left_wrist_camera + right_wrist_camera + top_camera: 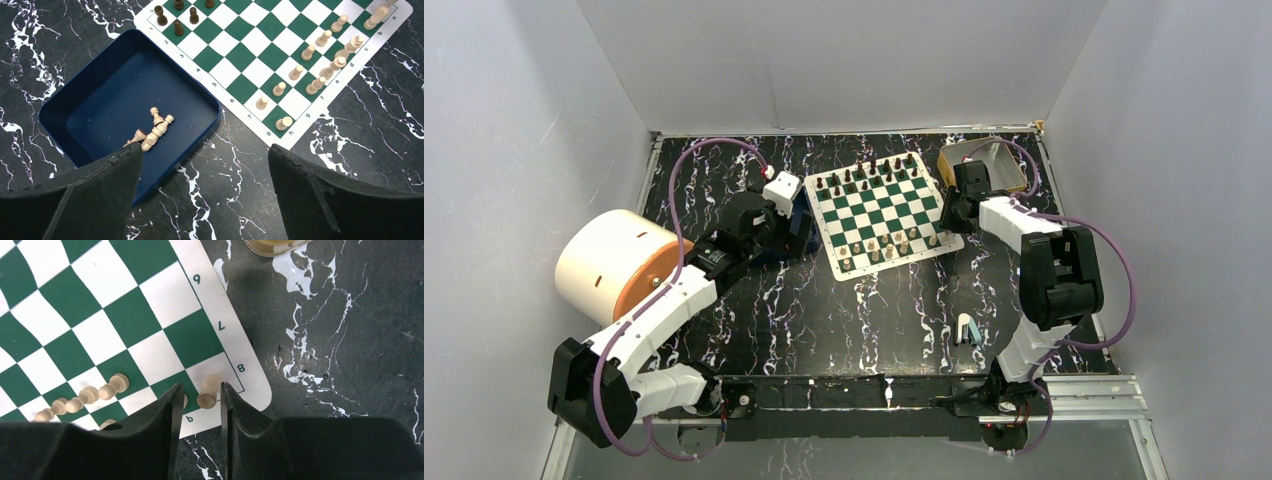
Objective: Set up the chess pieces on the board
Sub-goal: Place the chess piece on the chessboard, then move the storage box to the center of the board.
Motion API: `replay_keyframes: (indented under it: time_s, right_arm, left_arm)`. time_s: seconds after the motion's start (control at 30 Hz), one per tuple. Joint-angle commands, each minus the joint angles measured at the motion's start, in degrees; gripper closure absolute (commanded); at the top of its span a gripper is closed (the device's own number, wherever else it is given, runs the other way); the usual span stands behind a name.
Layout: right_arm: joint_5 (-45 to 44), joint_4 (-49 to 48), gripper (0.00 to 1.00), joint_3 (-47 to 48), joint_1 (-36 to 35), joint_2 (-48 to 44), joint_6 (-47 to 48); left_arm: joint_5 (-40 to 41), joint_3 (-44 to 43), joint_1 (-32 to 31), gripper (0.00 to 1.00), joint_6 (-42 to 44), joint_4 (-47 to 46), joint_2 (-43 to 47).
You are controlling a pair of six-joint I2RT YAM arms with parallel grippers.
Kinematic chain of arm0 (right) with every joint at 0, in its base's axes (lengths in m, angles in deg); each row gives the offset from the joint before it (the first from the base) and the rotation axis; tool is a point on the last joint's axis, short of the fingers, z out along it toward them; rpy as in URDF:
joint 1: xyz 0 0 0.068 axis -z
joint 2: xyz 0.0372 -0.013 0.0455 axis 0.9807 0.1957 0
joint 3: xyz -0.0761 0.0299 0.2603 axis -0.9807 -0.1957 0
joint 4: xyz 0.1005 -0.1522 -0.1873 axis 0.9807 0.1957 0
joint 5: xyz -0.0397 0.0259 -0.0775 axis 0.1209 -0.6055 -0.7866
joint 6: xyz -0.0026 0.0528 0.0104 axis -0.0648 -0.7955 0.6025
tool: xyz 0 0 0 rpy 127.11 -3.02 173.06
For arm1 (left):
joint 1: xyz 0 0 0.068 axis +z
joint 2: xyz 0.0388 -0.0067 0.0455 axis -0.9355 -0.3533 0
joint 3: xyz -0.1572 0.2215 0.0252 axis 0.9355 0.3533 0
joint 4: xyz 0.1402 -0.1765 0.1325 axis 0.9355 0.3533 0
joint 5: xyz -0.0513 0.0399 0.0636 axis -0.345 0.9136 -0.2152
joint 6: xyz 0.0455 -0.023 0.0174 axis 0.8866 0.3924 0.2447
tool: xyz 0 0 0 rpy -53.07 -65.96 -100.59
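The green-and-white board (pixel 884 215) lies at the table's far middle. Cream chess pieces (pixel 320 80) stand in its two near rows and dark pieces (pixel 177 25) in the far rows. My right gripper (pixel 202 387) is open over the board's near right corner. A cream piece (pixel 209 392) stands on the corner square between its fingers, close against the right finger. My left gripper (pixel 204 150) is wide open and empty above the table, between the board's corner and the blue tray (pixel 75 100). Several cream pieces (pixel 155 130) lie loose in that tray.
A yellow-rimmed tin (pixel 989 160) stands right of the board, behind the right arm. A large white and orange cylinder (pixel 619 265) lies at the left beside the left arm. A small blue-white object (pixel 967 330) sits near the right arm's base.
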Motion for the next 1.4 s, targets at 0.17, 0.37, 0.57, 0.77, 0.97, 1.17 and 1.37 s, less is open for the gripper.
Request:
replay_keyframes:
  time_s: [0.17, 0.37, 0.57, 0.77, 0.97, 1.17, 1.37]
  right_arm:
    - [-0.2, 4.8, 0.52, 5.8, 0.2, -3.4, -1.2]
    - [3.1, 5.9, 0.33, 6.6, 0.2, -10.1, -2.0]
    - [8.0, 3.9, 0.09, 5.1, 0.1, -17.8, -3.0]
    - [16.0, -5.1, 0.01, -2.8, 0.0, -23.8, -6.2]
    - [20.2, -8.1, 0.01, -7.2, -0.3, -24.8, -8.8]
    - [21.3, -8.7, 0.01, -7.6, -0.7, -26.2, -9.1]
    - [21.0, -8.8, 0.01, -9.0, -0.8, -27.4, -8.7]
  left_arm:
    - [1.5, -0.1, 0.1, 0.08, 0.3, -0.7, 0.9]
    - [7.5, -2.6, 0.1, 0.10, -2.0, 2.7, -2.1]
    - [13.8, -6.9, 0.2, 0.16, -4.8, 8.0, -7.1]
    - [14.6, -10.1, 2.5, 0.28, -8.0, 10.9, -11.8]
    - [26.6, -12.9, 6.2, 0.26, -22.4, 13.7, -16.9]
    - [33.6, -19.9, 7.6, 0.30, -45.4, 28.6, -21.0]
    - [31.9, -24.0, 7.6, 0.48, -58.5, 38.0, -23.7]
